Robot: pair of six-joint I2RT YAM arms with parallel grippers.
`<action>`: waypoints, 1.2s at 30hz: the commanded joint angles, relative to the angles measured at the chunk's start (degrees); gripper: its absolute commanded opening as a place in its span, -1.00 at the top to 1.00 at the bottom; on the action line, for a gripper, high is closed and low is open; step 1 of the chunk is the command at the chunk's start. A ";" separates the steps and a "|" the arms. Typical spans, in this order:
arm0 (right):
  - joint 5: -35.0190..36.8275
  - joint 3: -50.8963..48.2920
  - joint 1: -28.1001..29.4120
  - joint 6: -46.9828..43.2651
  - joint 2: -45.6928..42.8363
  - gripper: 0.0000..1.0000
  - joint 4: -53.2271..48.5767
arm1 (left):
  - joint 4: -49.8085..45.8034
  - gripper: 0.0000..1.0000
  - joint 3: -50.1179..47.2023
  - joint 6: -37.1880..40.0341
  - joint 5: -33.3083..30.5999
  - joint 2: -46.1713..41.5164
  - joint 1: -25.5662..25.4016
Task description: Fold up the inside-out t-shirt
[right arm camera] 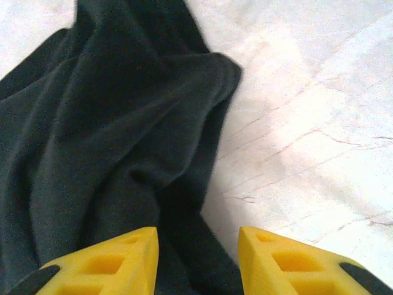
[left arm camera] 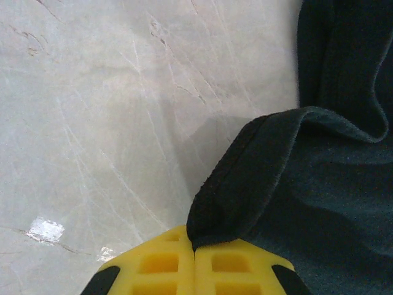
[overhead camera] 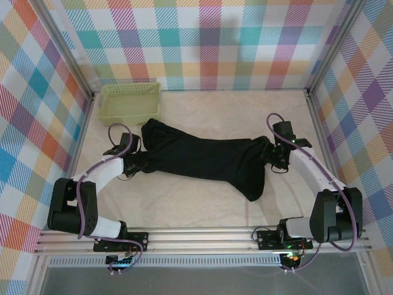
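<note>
The inside-out t-shirt is black and lies bunched in a long band across the middle of the table, with one lobe hanging toward the front. My left gripper is at its left end. In the left wrist view, the yellow jaws of the left gripper are pressed together on a folded edge of the t-shirt. My right gripper is at the cloth's right end. Its yellow fingers stand apart, the right gripper open over a fold of the t-shirt that runs between them.
A pale yellow-green lattice basket stands at the back left corner, just behind the shirt's left end. Checked walls and metal posts close in the pale marbled table on three sides. Bare table lies behind and in front of the shirt.
</note>
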 commanded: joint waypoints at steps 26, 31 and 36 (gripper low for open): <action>-11.45 -4.83 -0.71 -3.76 8.60 0.10 8.72 | -1.21 0.92 1.97 -0.29 0.91 0.54 0.89; -8.74 -4.47 -0.77 -3.32 8.95 0.43 7.21 | -1.20 0.92 2.18 -0.33 0.91 0.68 0.90; -3.79 -4.15 -0.82 -2.90 5.99 0.88 4.68 | -1.55 0.92 2.55 -0.27 0.76 0.47 0.82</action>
